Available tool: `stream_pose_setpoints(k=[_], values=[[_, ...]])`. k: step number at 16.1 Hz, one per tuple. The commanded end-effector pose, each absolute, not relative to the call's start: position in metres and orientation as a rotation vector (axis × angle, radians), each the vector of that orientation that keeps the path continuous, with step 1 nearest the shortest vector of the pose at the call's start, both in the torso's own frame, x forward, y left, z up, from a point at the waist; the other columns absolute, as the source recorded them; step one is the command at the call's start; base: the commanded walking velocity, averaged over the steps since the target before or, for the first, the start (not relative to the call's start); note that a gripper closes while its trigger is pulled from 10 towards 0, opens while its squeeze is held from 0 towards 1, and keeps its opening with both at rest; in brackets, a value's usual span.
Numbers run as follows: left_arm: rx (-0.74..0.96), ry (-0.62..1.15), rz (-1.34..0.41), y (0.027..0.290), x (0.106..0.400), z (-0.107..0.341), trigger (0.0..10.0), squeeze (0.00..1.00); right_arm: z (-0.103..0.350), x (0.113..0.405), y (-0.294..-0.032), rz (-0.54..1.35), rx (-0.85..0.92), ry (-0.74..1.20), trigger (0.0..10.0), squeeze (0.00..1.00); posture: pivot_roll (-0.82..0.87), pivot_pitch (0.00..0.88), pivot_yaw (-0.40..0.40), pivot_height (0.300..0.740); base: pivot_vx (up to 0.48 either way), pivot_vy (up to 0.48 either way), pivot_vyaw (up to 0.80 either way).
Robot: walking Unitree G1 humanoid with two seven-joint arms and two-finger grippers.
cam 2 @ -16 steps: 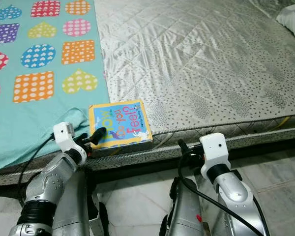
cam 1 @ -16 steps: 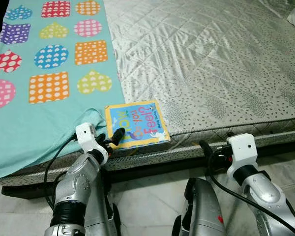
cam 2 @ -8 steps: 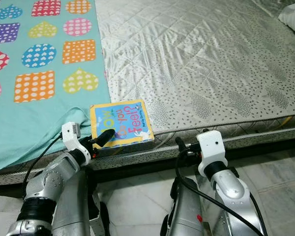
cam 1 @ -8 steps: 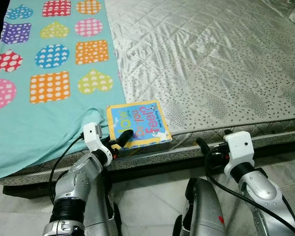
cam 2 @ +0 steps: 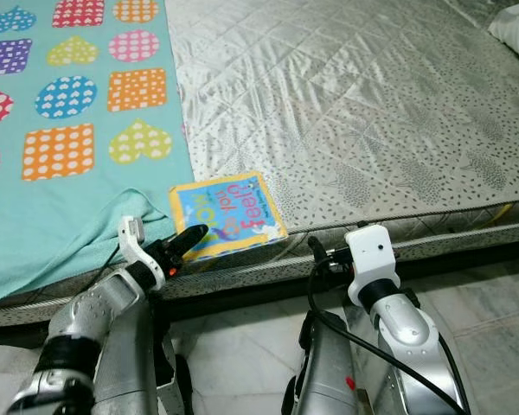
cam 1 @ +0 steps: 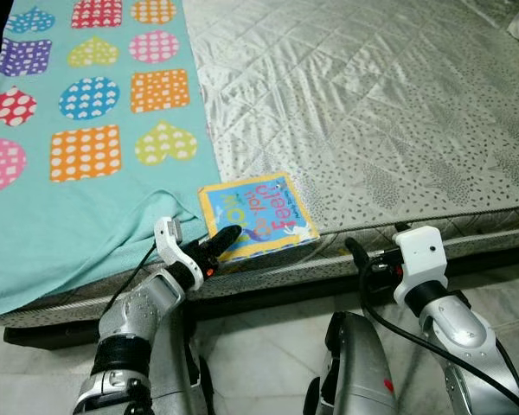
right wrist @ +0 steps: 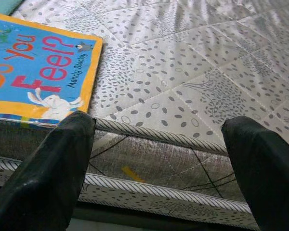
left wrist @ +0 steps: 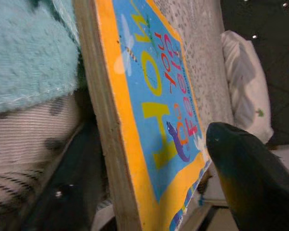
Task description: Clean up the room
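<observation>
Your left gripper (cam 1: pixel 218 245) sits at the front edge of the mattress (cam 1: pixel 372 112), with one black finger lying on the cover of the board book (cam 1: pixel 258 216) and the other below the book's near edge. In the left wrist view the book's thick spine edge stands between the two fingers (left wrist: pixel 245 178), so the jaws bracket the book; whether they press firmly on it you cannot tell from these frames.

Your right gripper (right wrist: pixel 159 168) is held low in front of the mattress's front side, to the right of the book. Its two fingers are spread wide apart and hold nothing. In the right wrist view they frame the striped piping along the mattress's front edge.

The board book has a yellow border and a blue cover with coloured lettering. It lies flat on the mattress at the front edge, turned at a slant, with its near corner overhanging the edge slightly. Its left side is just beside the hem of the teal blanket (cam 1: pixel 78 181), which covers the mattress's left part and carries dotted hearts, circles and squares.
</observation>
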State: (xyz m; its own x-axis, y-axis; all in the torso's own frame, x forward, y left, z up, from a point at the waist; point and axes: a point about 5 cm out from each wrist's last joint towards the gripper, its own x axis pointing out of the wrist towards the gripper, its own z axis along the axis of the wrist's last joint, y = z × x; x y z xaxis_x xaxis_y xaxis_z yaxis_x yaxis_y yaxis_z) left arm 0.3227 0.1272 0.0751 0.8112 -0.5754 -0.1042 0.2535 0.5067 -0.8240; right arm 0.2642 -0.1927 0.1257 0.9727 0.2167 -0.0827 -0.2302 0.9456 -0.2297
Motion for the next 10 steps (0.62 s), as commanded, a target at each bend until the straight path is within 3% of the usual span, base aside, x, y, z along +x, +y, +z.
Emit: stream_pose_setpoints(k=[1,10], values=[[-0.943,0.441,-0.54,0.1193,0.3187,0.0675,0.0,0.0,0.1218,0.2626,-0.1964,0.214,-0.245,0.071,10.0,0.0,-0.11,0.251,-0.043,0.526,0.0,0.0,0.0],[-1.031,0.435,-0.579,0.1195,0.3252,0.0704,0.0,0.0,0.1223,0.2668,-0.1937,0.223,-0.242,0.053,10.0,0.0,-0.11,0.231,-0.042,0.526,0.0,0.0,0.0]])
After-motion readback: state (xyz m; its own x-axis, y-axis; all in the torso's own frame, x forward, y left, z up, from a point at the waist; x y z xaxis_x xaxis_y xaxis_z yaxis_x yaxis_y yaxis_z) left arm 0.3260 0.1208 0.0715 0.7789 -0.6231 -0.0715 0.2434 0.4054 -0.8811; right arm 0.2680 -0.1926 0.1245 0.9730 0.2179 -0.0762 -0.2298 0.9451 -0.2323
